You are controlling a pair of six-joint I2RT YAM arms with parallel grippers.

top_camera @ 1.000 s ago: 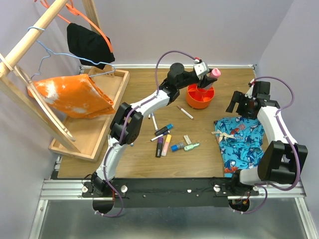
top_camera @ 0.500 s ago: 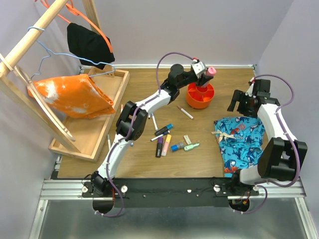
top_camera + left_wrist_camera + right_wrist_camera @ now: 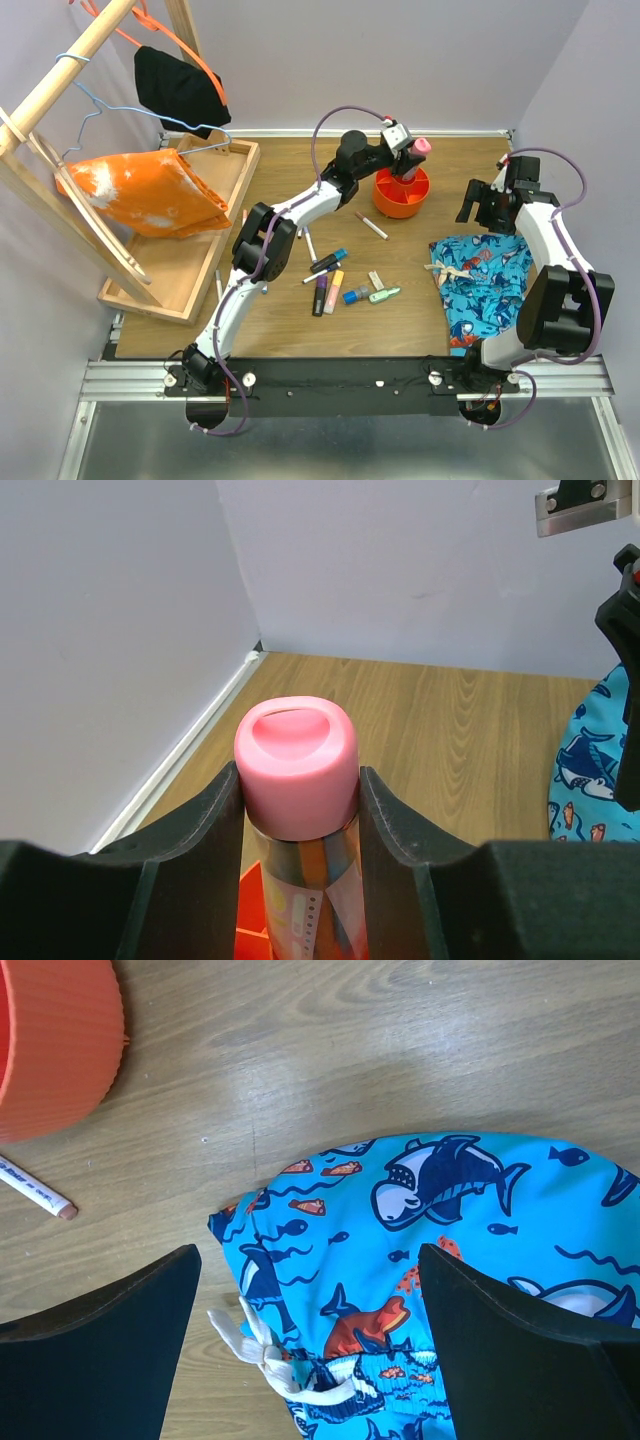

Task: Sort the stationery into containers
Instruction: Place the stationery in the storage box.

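The left end effector (image 3: 298, 802) is partly closed, its two fingers clamped on a pink-capped marker (image 3: 296, 748) held upright, cap on top, over the round orange pot (image 3: 402, 197) near the back of the counter (image 3: 420, 312); whether the marker's lower end touches the pot cannot be told. The right end effector (image 3: 310, 1295) hangs wide open and empty above blue shark-print shorts (image 3: 430, 1210), right of the pot. A white pen (image 3: 371, 226) lies just in front of the pot, and more markers and pens (image 3: 338, 280) are scattered mid-counter. A wooden tray (image 3: 233, 212) sits far left.
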